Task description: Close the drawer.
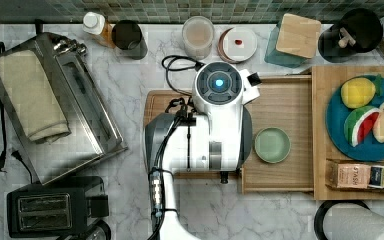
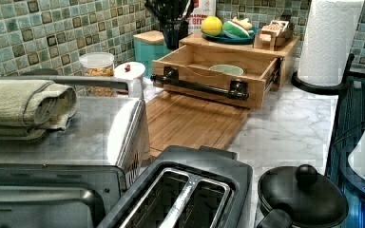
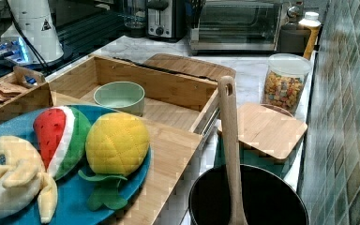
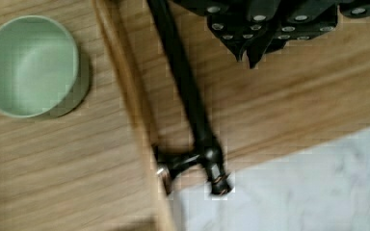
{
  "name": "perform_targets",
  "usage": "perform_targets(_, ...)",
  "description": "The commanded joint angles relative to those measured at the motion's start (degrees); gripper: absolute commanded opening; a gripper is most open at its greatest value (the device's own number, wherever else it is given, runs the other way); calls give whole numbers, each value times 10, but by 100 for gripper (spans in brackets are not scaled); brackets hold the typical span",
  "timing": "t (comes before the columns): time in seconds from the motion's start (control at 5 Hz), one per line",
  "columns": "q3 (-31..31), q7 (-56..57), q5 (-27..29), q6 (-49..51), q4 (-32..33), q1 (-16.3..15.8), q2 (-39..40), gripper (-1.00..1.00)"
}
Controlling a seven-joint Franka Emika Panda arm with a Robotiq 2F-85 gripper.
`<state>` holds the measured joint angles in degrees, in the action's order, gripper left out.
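The drawer [image 1: 280,100] is a shallow light-wood tray pulled out of the wooden stand [image 1: 320,125] toward the top view's left. A green bowl [image 1: 272,145] sits in it. My arm [image 1: 219,120] hangs over its front edge and hides most of the black bar handle; one mount [image 1: 224,177] peeks out. The left view gives the drawer front [image 2: 204,97] and the handle [image 2: 199,87] in full. In the wrist view my gripper [image 4: 249,58] hovers above the cutting board [image 4: 294,106], beside the handle [image 4: 188,96] without touching it, fingers together and holding nothing.
The cutting board [image 1: 160,102] lies in front of the drawer. On the stand sit a blue plate [image 1: 335,120] with toy fruit and a tea box [image 1: 362,176]. A toaster oven [image 1: 55,105], a toaster [image 1: 55,205], jars and a utensil pot [image 1: 350,35] ring the counter.
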<state>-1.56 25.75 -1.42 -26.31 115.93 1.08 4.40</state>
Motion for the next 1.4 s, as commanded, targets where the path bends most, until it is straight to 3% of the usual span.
perform_targets(0.2,-34,79,-26,-67,77,-43,-57,-100)
perform_targets(0.6,-30,59,-141,-124,129,-62,-36,-100)
perform_targets(0.8,-35,50,-162,-90,109,-67,-9,-100)
perform_targets(1.0,-41,31,-181,-130,138,-61,-7,-100)
perform_targets(1.4,-35,1,-208,-145,132,-63,43,-100)
